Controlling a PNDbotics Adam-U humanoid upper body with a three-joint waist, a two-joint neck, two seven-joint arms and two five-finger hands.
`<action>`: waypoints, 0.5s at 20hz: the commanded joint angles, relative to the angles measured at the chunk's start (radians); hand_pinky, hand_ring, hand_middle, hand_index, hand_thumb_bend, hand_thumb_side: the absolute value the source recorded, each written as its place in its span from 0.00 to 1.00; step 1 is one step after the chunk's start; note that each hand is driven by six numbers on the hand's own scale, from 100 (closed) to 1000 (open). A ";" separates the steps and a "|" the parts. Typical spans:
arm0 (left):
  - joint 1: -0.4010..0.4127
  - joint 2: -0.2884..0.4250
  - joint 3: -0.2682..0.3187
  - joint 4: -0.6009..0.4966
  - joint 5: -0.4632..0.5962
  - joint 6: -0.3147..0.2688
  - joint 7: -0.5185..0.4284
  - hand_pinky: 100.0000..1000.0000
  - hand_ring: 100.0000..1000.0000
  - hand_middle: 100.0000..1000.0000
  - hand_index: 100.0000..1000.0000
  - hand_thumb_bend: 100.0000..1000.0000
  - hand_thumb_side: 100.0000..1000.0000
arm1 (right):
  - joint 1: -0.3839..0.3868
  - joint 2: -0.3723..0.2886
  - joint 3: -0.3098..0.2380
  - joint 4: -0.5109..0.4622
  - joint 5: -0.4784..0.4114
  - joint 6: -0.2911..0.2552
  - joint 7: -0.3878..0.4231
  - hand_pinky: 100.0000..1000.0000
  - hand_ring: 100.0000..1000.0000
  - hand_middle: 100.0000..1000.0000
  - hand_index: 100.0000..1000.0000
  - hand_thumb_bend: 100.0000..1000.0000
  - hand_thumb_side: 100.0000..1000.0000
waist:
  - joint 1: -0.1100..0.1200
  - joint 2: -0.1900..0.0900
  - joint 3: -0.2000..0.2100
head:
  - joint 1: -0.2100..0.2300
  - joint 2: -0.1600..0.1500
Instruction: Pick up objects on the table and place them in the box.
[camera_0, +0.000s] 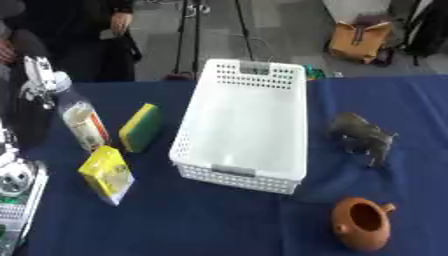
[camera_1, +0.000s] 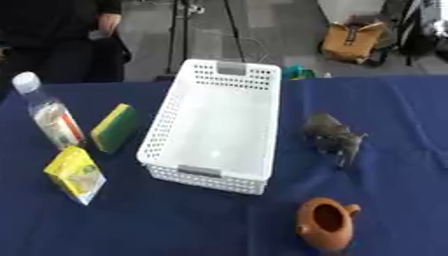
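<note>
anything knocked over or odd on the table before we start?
Only the brown teapot, near right of the white basket: no lid on it, mouth open. Bottle, sponge, yellow box and animal figure look undisturbed; nothing spilled.

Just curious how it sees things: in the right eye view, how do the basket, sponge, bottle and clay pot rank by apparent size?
1. Basket, by far.
2. Bottle.
3. Clay pot; it sits nearer the camera.
4. Sponge.
</note>
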 joint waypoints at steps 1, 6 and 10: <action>-0.002 0.035 0.012 -0.017 -0.017 0.012 -0.003 0.98 0.96 0.72 0.88 0.00 0.86 | -0.013 -0.034 -0.001 0.006 0.025 -0.006 0.007 0.86 0.91 0.87 0.91 0.02 1.00 | -0.003 -0.020 0.000 | -0.004 0.019; 0.031 0.069 0.005 -0.017 -0.049 0.020 -0.061 1.00 1.00 0.78 0.92 0.00 0.93 | -0.005 -0.074 0.013 0.037 0.019 -0.041 0.076 0.82 0.91 0.86 0.93 0.17 1.00 | -0.003 -0.011 -0.005 | 0.010 0.031; 0.040 0.083 0.007 -0.017 -0.067 0.020 -0.096 1.00 1.00 0.81 0.94 0.00 0.92 | -0.007 -0.092 0.017 0.052 0.024 -0.056 0.102 0.83 0.91 0.87 0.94 0.14 1.00 | -0.004 -0.008 -0.008 | 0.011 0.013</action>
